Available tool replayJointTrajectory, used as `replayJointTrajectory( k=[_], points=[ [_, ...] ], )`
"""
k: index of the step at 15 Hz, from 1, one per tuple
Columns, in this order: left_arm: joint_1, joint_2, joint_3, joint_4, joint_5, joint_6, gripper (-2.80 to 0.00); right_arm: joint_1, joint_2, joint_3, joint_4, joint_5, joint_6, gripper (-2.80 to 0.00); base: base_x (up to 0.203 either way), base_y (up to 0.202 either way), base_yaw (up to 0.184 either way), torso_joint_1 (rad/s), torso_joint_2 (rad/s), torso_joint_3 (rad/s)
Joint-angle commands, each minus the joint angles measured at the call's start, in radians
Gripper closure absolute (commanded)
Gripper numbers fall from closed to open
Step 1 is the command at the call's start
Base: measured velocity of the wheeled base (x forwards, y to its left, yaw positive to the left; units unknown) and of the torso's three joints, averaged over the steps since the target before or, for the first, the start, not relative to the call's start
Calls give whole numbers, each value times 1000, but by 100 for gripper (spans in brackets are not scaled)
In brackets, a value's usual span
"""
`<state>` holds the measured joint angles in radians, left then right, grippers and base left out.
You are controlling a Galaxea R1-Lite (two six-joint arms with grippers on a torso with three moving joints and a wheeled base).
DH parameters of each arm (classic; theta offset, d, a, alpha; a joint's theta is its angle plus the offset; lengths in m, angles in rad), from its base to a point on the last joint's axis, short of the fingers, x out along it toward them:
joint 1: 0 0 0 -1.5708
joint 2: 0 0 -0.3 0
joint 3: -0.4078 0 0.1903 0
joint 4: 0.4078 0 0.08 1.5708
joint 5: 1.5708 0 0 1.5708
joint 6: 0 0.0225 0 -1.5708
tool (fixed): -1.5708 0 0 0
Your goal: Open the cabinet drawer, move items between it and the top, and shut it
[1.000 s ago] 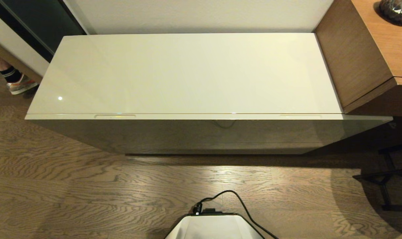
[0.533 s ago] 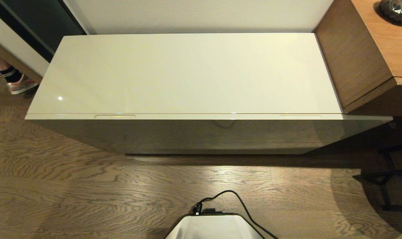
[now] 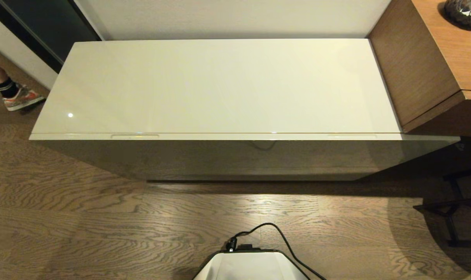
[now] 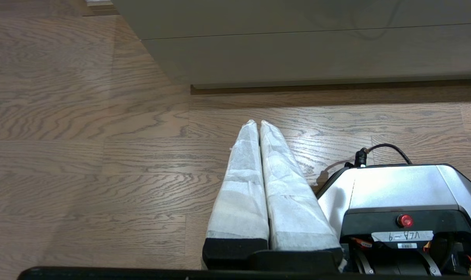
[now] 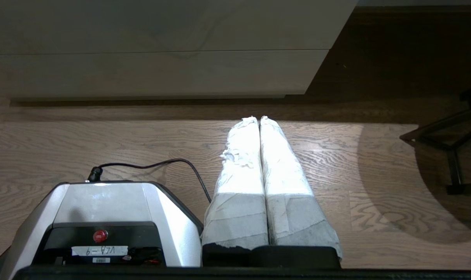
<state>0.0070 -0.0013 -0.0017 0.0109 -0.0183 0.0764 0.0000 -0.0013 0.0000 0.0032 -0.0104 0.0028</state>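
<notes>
Both hands, left hand (image 4: 257,123) and right hand (image 5: 258,119), clenched empty; cabinet drawer (image 3: 235,136) seemingly closed.

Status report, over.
Left gripper and right gripper shut, parked low over the floor. Cabinet drawer closed, top bare. Nothing blocking.

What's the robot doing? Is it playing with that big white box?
Nothing is being handled yet. The robot faces a cabinet whose drawer is shut and whose glossy top is bare. Its left gripper and right gripper hang closed over the wooden floor, holding nothing. A person's foot shows at the left edge.
</notes>
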Motion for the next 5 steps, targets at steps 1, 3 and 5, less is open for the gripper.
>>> replayJointTrajectory(
  k=[1,3,5],
  points=[
    [0,1,0,0,0,0,0,0,-13,3,0,0,5,0,0,0,0,0,0,0],
    [0,1,0,0,0,0,0,0,-13,2,0,0,3,0,0,0,0,0,0,0],
    [1,1,0,0,0,0,0,0,-13,2,0,0,3,0,0,0,0,0,0,0]
  ],
)
